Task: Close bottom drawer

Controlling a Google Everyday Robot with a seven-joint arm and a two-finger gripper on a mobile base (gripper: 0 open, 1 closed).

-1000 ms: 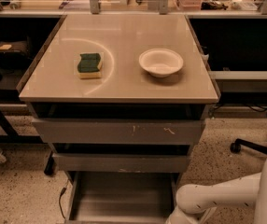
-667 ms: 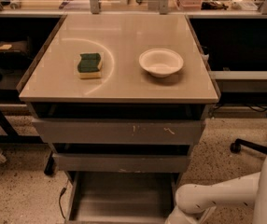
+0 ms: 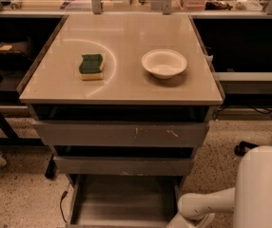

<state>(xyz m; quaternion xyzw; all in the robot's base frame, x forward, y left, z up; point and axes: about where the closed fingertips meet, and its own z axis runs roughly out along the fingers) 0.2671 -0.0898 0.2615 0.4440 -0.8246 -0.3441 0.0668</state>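
The bottom drawer (image 3: 121,198) stands pulled out under the cart, and its flat grey tray floor shows at the lower middle. Its front strip is cut off by the frame's bottom edge. Above it are the mid-width drawer front (image 3: 124,166) and the widest drawer front (image 3: 121,134), which has white scratch marks. My white arm (image 3: 207,204) reaches in from the lower right, beside the bottom drawer's right side. The gripper is below the frame's bottom edge and out of view.
A green and yellow sponge (image 3: 92,66) and a white bowl (image 3: 164,63) sit on the beige cart top (image 3: 121,42). Dark shelving flanks the cart on both sides. A cable (image 3: 63,201) hangs by the drawer's left side. The floor is speckled.
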